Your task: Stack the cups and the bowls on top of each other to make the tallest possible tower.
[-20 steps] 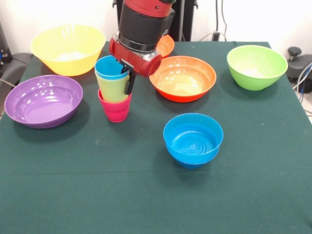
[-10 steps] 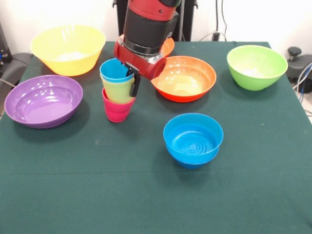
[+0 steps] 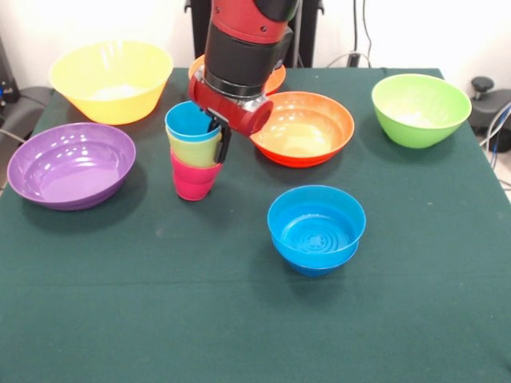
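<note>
Three cups stand nested on the green cloth: a light blue cup (image 3: 190,121) in a yellow cup (image 3: 192,150) in a red-pink cup (image 3: 193,180). My gripper (image 3: 214,132) comes down from above at the stack's right rim, shut on the light blue cup's wall. One dark finger (image 3: 223,142) lies outside the cups and the other is inside the light blue cup. Nearer the front sit two small blue bowls (image 3: 316,227), the lighter nested in the darker.
A large yellow bowl (image 3: 112,80) and a purple bowl (image 3: 70,163) lie left of the cups. An orange bowl (image 3: 303,128) sits right of the gripper, a second orange bowl (image 3: 275,77) is partly hidden behind the arm, and a lime green bowl (image 3: 421,108) sits far right.
The gripper and the cup stack have shifted slightly right. The blue and yellow cups now sit lower, pressed deeper into the pink cup.
</note>
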{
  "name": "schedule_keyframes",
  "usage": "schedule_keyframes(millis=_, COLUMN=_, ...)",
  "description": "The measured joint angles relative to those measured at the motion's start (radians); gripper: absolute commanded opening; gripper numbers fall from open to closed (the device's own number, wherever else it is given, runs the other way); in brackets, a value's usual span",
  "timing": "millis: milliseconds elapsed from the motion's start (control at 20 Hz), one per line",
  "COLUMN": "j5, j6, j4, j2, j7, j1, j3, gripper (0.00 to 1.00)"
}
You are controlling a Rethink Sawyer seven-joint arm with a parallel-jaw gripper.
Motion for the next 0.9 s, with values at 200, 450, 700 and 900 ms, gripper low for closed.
schedule_keyframes(millis=200, j5=0.0, j6=-0.026, j4=0.0, j2=0.006, j7=0.0, j1=-0.003, j3=0.0, gripper=0.0)
schedule_keyframes(millis=450, j5=0.001, j6=-0.042, j4=0.0, j2=0.015, j7=0.0, j1=-0.003, j3=0.0, gripper=0.0)
schedule_keyframes(millis=700, j5=0.001, j6=-0.042, j4=0.0, j2=0.015, j7=0.0, j1=-0.004, j3=0.0, gripper=0.0)
schedule_keyframes(millis=900, j5=0.001, j6=-0.042, j4=0.0, j2=0.015, j7=0.0, j1=-0.004, j3=0.0, gripper=0.0)
